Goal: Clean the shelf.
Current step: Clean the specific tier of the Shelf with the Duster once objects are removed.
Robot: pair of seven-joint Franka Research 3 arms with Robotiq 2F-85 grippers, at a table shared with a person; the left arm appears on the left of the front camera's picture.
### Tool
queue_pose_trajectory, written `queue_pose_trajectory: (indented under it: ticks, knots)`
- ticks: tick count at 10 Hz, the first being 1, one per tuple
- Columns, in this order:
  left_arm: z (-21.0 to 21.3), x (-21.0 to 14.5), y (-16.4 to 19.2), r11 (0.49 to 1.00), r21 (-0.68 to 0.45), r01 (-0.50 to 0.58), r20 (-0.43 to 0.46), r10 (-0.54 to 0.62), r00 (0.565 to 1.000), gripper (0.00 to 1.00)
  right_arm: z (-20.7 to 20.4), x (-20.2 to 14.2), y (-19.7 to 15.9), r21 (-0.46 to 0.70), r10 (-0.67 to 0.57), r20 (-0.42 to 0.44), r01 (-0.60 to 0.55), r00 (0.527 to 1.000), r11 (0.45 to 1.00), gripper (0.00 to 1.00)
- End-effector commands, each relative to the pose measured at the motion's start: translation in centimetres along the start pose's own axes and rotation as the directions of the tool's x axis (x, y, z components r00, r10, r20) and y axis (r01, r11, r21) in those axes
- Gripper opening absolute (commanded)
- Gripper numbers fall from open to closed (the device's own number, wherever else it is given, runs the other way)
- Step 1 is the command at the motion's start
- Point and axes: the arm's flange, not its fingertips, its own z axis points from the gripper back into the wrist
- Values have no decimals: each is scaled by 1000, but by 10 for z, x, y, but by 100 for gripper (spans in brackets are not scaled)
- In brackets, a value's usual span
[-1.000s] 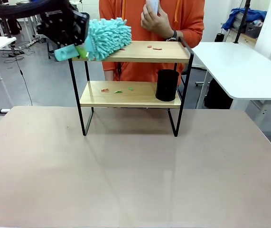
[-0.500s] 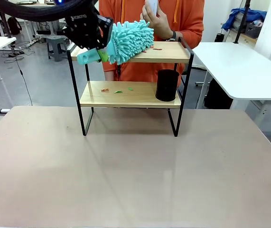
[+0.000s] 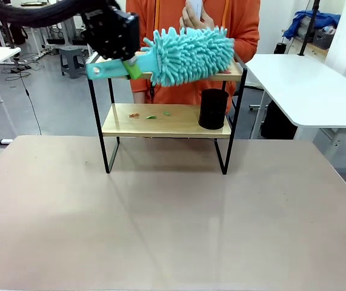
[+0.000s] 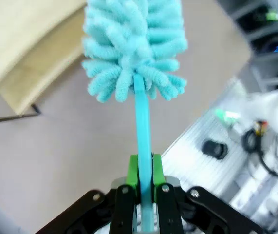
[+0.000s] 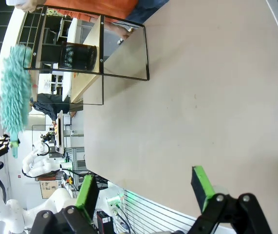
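Observation:
The shelf (image 3: 166, 122) stands at the table's far side, two light wooden boards in a thin black frame. My left gripper (image 3: 130, 65) is at the top board's left end, shut on the handle of a turquoise fluffy duster (image 3: 188, 54). The duster's head lies across the top board, reaching its right end. In the left wrist view the green pads (image 4: 133, 170) clamp the duster handle (image 4: 142, 122), the head (image 4: 131, 46) beyond. Small red and green scraps (image 3: 150, 114) lie on the lower board. My right gripper (image 5: 143, 187) is open with nothing between its fingers, and the shelf (image 5: 87, 48) shows far off.
A black mesh cup (image 3: 213, 108) stands on the lower board at the right. A person in an orange top (image 3: 245, 27) stands right behind the shelf, one hand (image 3: 194, 17) raised. White tables (image 3: 309, 85) flank the scene. The brown tabletop (image 3: 173, 212) in front is bare.
My left gripper has swept the duster rightward along the top board, its head now reaching the right end. The scraps seen earlier on the top board are now covered by the duster head.

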Motion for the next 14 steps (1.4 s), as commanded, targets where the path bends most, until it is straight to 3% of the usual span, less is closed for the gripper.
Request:
queue_pose_trajectory:
  ticks: [1, 3, 5, 9, 10, 11, 12, 13, 14]
  knots:
    - [20, -36, 14, 986, -84, 146, -125, -156, 980, 12, -1, 1, 0, 22, 26, 13, -26, 1000, 999, 100]
    - [38, -65, 25, 956, -163, 243, -225, -276, 934, 12, -1, 1, 0, 22, 26, 13, -26, 1000, 999, 100]
    - [62, -88, 34, 931, -250, 266, -191, -317, 929, 12, -1, 1, 0, 22, 26, 13, -26, 1000, 999, 100]
    - [81, -119, 48, 931, -277, 238, -123, -280, 952, 12, -1, 1, 0, 22, 26, 13, -26, 1000, 999, 100]
    - [100, -139, 70, 946, -261, 193, -66, -217, 974, 12, -1, 1, 0, 22, 26, 13, -26, 1000, 999, 100]
    - [122, -173, 108, 961, -270, 67, 17, -64, 998, 12, -1, 1, 0, 22, 26, 13, -26, 1000, 999, 100]
    - [137, -215, 147, 957, -261, -128, 118, 163, 979, 12, -1, 1, 0, 22, 26, 13, -26, 1000, 999, 100]
    - [140, -257, 175, 913, -250, -323, 197, 374, 906, 12, -1, 1, 0, 22, 26, 13, -26, 1000, 999, 100]
    - [136, -295, 198, 838, -192, -510, 250, 545, 800, 12, -1, 1, 0, 22, 26, 13, -26, 1000, 999, 100]
